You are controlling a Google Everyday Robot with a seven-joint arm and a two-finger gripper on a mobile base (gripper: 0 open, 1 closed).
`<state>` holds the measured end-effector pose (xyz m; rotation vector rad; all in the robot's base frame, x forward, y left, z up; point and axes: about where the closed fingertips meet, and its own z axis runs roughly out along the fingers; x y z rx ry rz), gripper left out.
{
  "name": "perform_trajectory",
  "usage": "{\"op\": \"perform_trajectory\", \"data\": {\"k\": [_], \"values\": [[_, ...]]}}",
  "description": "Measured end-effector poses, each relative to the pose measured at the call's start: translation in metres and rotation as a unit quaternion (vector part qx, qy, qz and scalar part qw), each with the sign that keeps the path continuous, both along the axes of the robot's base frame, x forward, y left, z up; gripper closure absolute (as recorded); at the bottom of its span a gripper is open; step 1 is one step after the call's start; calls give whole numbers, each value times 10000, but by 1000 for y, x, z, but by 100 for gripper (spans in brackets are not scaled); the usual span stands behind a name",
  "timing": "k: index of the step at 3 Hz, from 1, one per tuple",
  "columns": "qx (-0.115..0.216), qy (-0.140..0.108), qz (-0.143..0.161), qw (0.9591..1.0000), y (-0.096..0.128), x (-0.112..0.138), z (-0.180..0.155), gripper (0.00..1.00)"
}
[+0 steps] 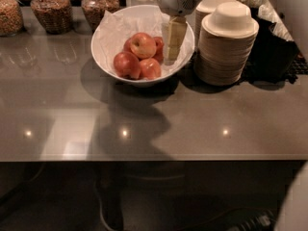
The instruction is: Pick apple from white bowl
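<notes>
Tabletop (202,124): smooth, semi-gloss grey. Near its far edge, glossy white bowl (102,57) lined with crinkled white paper (115,25); smooth, faintly shiny apple (143,44) on top. Gripper (171,54), matt cream below a smooth white housing, over the bowl's right side. Far-left corner: clear glass jars (48,11).

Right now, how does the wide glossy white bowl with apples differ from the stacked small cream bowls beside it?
The wide glossy white bowl is one broad, paper-lined dish holding red apples; the stacked small cream bowls are narrower, piled high. The white bowl is bright white; the cream bowls duller beige. The gripper hangs over the white bowl's right side, not the cream bowls. Both are round, on the grey counter.
</notes>
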<state>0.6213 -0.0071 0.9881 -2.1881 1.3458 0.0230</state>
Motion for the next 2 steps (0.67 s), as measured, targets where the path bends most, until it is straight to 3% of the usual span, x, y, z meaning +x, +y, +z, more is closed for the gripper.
{"op": "perform_trajectory", "data": {"k": [1, 2], "values": [[-137, 33, 337, 9993, 19, 17, -9, 0], [-198, 71, 477, 9986, 28, 33, -23, 0]]}}
